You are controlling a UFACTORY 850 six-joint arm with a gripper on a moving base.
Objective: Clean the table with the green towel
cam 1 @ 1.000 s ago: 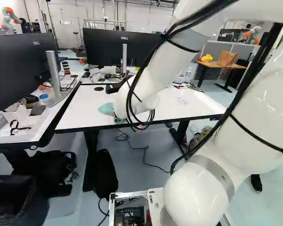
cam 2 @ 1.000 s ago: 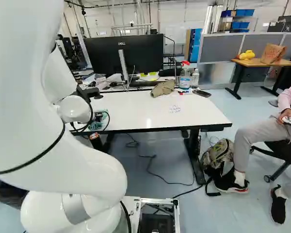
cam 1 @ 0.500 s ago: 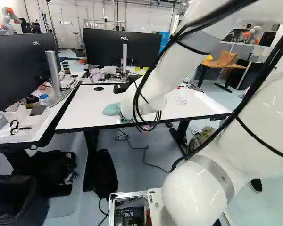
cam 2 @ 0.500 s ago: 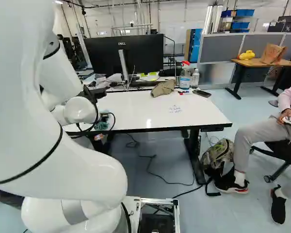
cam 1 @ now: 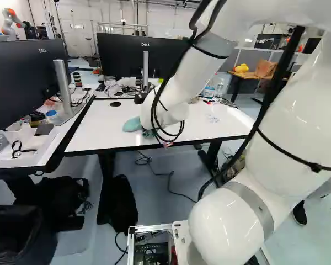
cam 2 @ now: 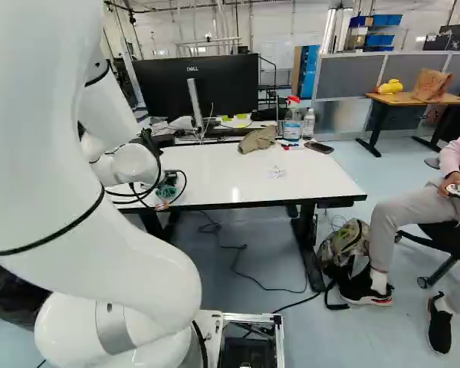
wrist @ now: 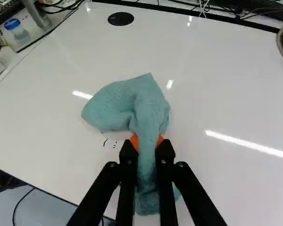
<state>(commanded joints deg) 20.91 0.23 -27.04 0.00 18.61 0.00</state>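
Firmly, gripper [wrist: 147, 143] around green towel [wrist: 148, 110].

Well ahead of the gripper [cam 2: 169, 182] stands a white wall [cam 1: 81, 37]; ahead to its right, grey partitions [cam 2: 414, 70] back a wooden desk [cam 2: 400, 98] on a pale grey-blue floor [cam 2: 333, 169].

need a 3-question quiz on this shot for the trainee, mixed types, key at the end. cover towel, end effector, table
1. Multiple choice: what does the end effector grip?
a) a spray bottle
b) the green towel
c) a phone

2. True or false: in the wrist view, small dark marks show on the table beside the towel.

3. Fill in: the finger pads pressing on the towel are ____ in colour.

Key: 1 b; 2 true; 3 orange.
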